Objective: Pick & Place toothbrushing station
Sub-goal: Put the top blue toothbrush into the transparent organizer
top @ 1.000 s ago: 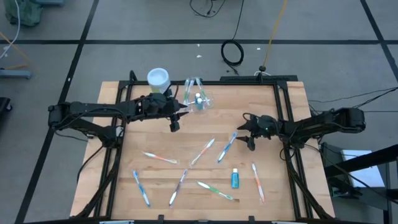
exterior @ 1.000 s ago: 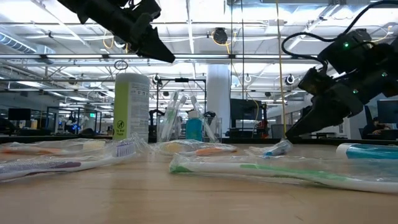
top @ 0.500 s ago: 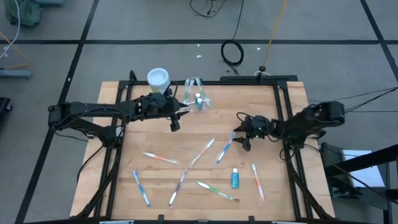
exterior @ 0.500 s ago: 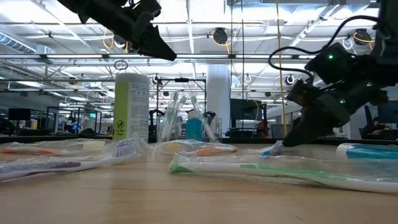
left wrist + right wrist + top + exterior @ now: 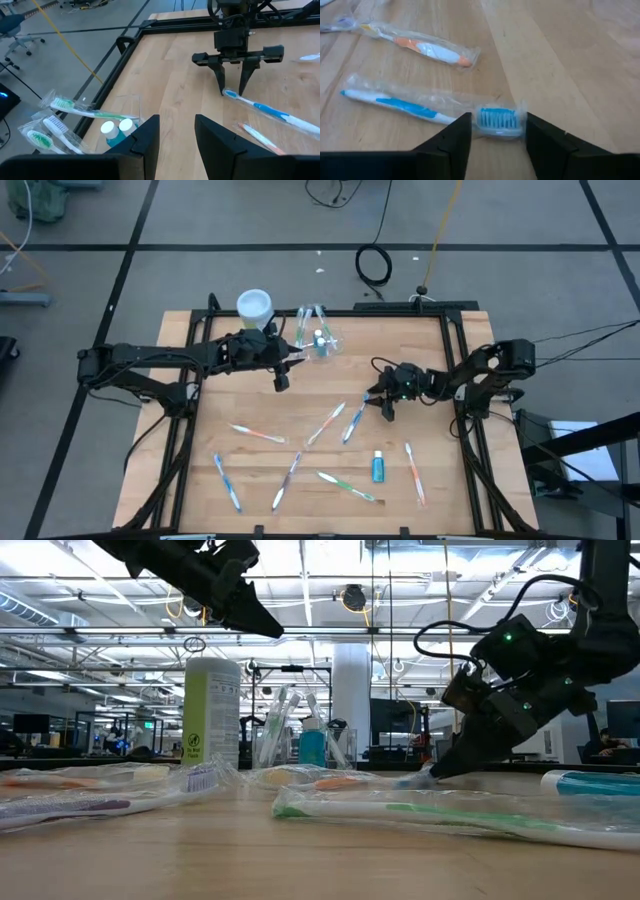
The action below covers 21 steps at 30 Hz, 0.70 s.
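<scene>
Right tool [image 5: 383, 399] has slid inward, fingers spread astride a blue toothbrush [image 5: 427, 109] head, mid-table; left tool [image 5: 283, 370] spread.

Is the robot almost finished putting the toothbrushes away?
Not nearly. A few brushes stand in the toothbrushing station. The right end effector is open around the head of a blue toothbrush. The left end effector hovers open. Six more wrapped brushes lie loose on the table.

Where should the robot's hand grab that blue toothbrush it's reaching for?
Probably from above, at the head end. The wrapped blue toothbrush lies flat on the table, and the right hand already has its open fingers either side of the bristles, with bare wood around it.
</scene>
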### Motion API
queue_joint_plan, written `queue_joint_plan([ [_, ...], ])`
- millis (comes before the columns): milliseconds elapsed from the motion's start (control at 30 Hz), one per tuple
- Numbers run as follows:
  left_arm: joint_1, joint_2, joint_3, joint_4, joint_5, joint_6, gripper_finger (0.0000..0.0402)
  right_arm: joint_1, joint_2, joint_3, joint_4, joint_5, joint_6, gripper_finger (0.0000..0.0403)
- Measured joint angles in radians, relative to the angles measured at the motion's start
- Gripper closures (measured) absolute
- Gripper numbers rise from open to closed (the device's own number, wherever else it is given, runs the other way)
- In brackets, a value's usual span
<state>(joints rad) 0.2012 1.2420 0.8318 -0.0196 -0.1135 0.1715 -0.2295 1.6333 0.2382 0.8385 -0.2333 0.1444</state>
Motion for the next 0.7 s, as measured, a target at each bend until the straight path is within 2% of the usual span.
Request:
queue_joint_plan([
  [200, 0.000, 0.000, 0.000, 0.000, 0.000, 0.000, 0.0272, 0.002, 0.001, -0.002, 0.054, -0.011, 0.001, 0.0309],
  [400, 0.000, 0.000, 0.000, 0.001, 0.000, 0.000, 0.0272, 0.003, -0.037, -0.004, 0.040, -0.028, -0.012, 0.0349],
  [533, 0.000, 0.000, 0.000, 0.003, 0.000, 0.002, 0.0272, 0.003, -0.100, -0.005, 0.049, -0.073, -0.043, 0.0371],
  [700, 0.000, 0.000, 0.000, 0.003, 0.000, 0.002, 0.0272, 0.003, -0.234, -0.004, 0.054, -0.067, -0.057, 0.0382],
])
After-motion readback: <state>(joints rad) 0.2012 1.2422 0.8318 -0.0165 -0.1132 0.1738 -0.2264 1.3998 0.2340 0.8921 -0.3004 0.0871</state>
